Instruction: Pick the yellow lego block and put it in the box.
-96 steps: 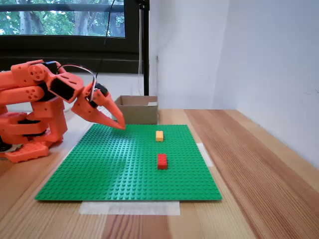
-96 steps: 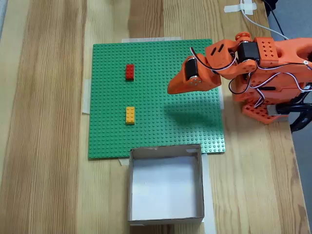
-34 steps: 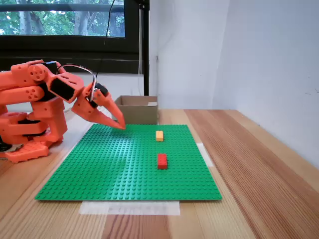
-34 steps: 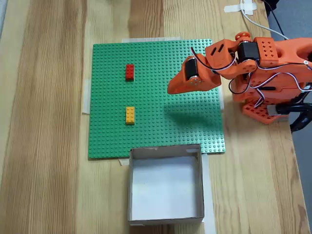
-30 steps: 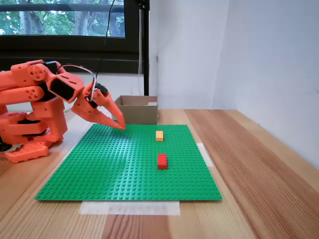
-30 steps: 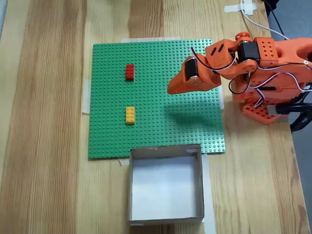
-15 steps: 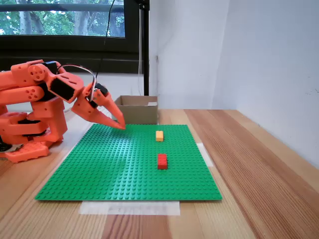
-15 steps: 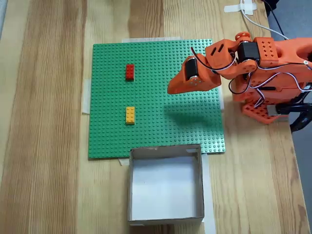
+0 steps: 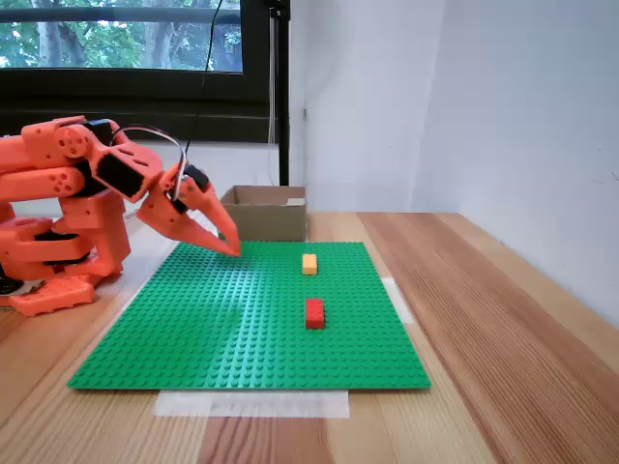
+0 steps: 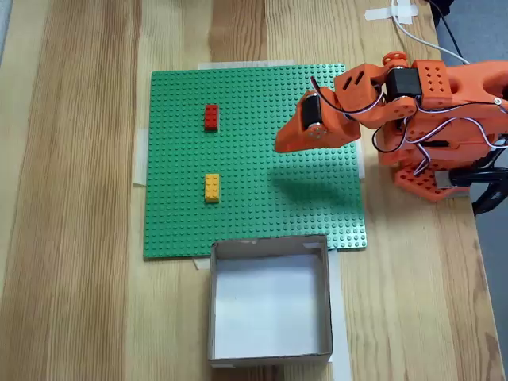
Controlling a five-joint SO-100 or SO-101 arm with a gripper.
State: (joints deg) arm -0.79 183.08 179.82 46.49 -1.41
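Observation:
The yellow lego block point(image 9: 309, 263) point(image 10: 212, 188) lies on the green baseplate point(image 9: 242, 319) point(image 10: 262, 206), with the red brick point(image 9: 314, 312) point(image 10: 210, 117) a short way from it. The brown cardboard box point(image 9: 266, 215) point(image 10: 270, 300) stands just off one edge of the plate, its inside bare. My orange gripper point(image 9: 232, 249) point(image 10: 279, 145) hovers low over the plate near the arm's side, well apart from both bricks. Its jaws lie together and hold nothing.
The orange arm base point(image 9: 53, 251) point(image 10: 444, 119) sits on the wooden table point(image 9: 503, 319) beside the plate. A white wall point(image 9: 522, 126) runs along the table's right side in the side-on fixed view. Tape holds the plate's edges down.
The gripper has drawn back very slightly toward the arm base. Bricks and box have not moved.

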